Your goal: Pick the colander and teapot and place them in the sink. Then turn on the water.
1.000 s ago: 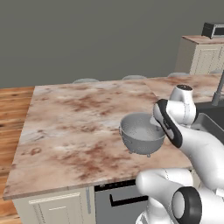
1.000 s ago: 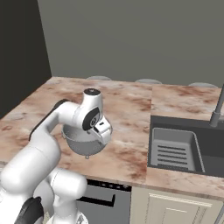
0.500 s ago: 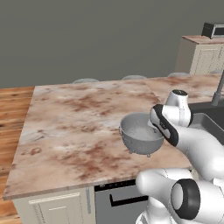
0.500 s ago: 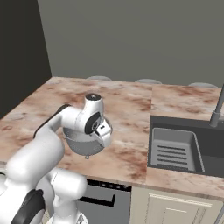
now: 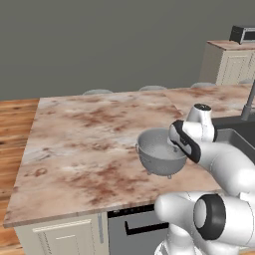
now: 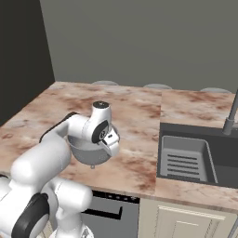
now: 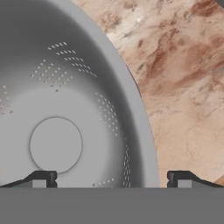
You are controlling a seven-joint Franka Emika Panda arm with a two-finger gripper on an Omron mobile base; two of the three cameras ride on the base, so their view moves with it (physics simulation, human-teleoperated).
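Note:
The colander [image 5: 159,155] stands on the marble counter near its front edge, a silver perforated bowl on small feet. In the hand view its inside [image 7: 57,131] takes up the left side and its rolled rim runs down between my fingertips. My gripper [image 7: 111,179] is open and straddles the right rim, one fingertip [image 7: 43,178] inside the bowl and the other outside over the marble. From the right base view the gripper [image 6: 111,142] sits at the colander's [image 6: 88,151] sink-side edge. The dark sink [image 6: 218,139] lies to the right, with its tap [image 6: 230,118]. The teapot is out of view.
A grey ribbed tray [image 6: 183,160] lies in the left part of the sink. Round stool tops [image 5: 97,92] line the counter's far edge. A cabinet with a microwave [image 5: 243,34] stands at the back right. The counter's front edge [image 5: 74,211] runs close to the colander.
My hand has shifted slightly toward the colander and settled over its rim. The colander has stayed where it was.

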